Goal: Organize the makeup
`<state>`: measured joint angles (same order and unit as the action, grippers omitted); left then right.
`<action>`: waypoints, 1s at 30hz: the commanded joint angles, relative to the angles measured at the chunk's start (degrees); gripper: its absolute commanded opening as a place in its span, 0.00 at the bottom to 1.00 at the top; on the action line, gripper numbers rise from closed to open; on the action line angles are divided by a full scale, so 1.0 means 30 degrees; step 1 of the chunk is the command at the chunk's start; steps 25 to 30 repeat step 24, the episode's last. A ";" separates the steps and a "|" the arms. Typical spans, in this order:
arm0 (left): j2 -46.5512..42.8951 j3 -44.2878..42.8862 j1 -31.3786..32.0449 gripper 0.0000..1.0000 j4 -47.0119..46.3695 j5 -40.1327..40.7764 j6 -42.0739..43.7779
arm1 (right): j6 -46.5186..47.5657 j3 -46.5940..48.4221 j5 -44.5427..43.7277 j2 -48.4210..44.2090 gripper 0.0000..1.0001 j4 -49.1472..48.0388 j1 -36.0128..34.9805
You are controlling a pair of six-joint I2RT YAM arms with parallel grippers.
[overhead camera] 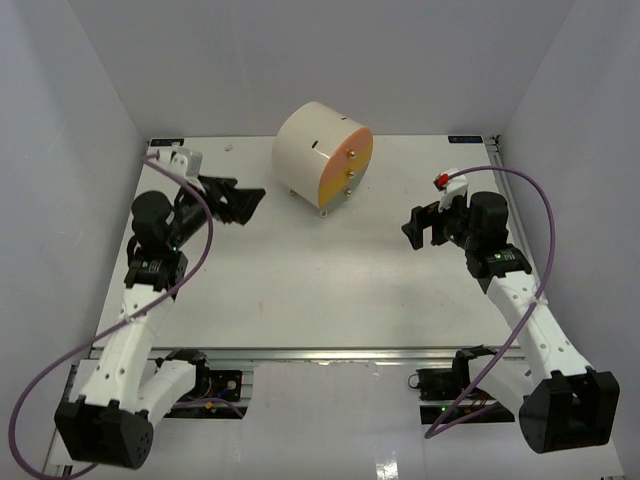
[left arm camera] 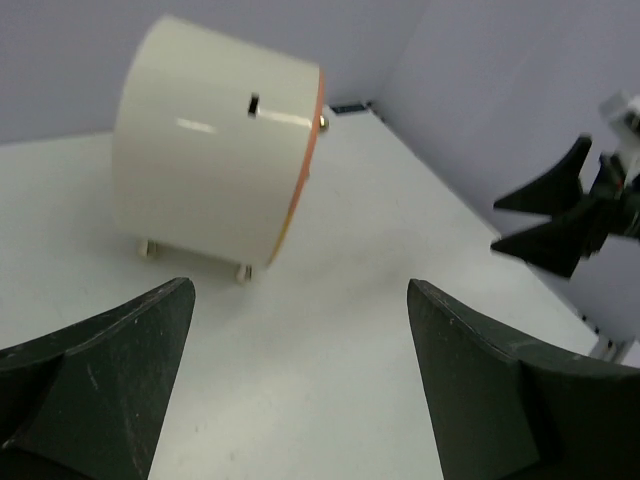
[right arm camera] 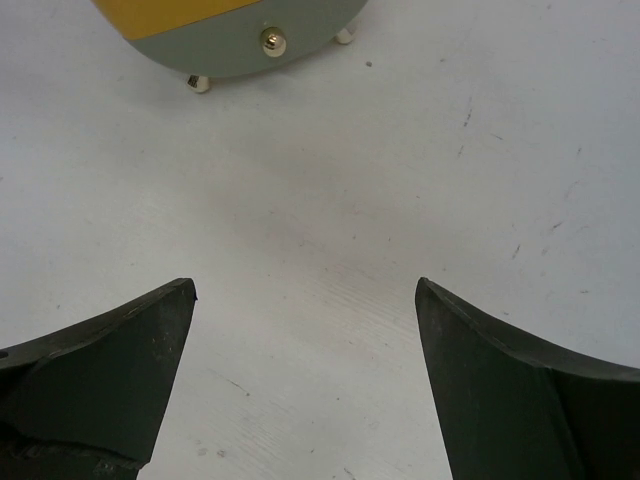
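No makeup shows in any view; the bottles, jars and compacts are out of sight. The cream cylindrical box with orange-yellow drawer fronts stands on small gold feet at the back middle of the table. It also shows in the left wrist view and, only its lower front, in the right wrist view. My left gripper is open and empty, left of the box. My right gripper is open and empty, right of the box; it shows in the left wrist view.
The white table is bounded by grey walls at left, right and back. Purple cables loop from both arms near the front edge. The box's drawers have small gold knobs.
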<state>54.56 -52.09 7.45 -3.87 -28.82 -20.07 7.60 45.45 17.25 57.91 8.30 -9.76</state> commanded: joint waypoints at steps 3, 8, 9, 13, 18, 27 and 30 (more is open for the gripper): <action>-0.5479 0.5638 0.0072 0.98 0.1759 -0.1413 0.1417 | 0.0381 -0.1357 -0.0538 -0.3030 0.90 -0.0272 0.1376; -0.7369 0.6219 0.0178 0.98 0.2116 -0.0385 0.1647 | -0.0044 -0.3142 0.0994 -0.5668 0.90 -0.0820 0.3802; -0.7300 0.6182 0.0162 0.98 0.2139 -0.0354 0.1670 | -0.0275 -0.3262 0.1057 -0.6151 0.90 -0.0832 0.4311; -0.6930 0.6065 0.0171 0.98 0.2227 -0.0643 0.1602 | -0.1515 -0.3651 0.0971 -0.7321 0.90 -0.0744 0.5358; -0.6967 0.6113 0.0199 0.98 0.2216 -0.0746 0.1545 | -0.2042 -0.3898 0.0922 -0.7793 0.90 -0.0763 0.5663; -0.6968 0.6138 0.0206 0.98 0.2227 -0.0734 0.1533 | -0.2090 -0.3978 0.0730 -0.7592 0.90 -0.0774 0.5715; -0.6968 0.6138 0.0206 0.98 0.2227 -0.0734 0.1533 | -0.2090 -0.3978 0.0730 -0.7592 0.90 -0.0774 0.5715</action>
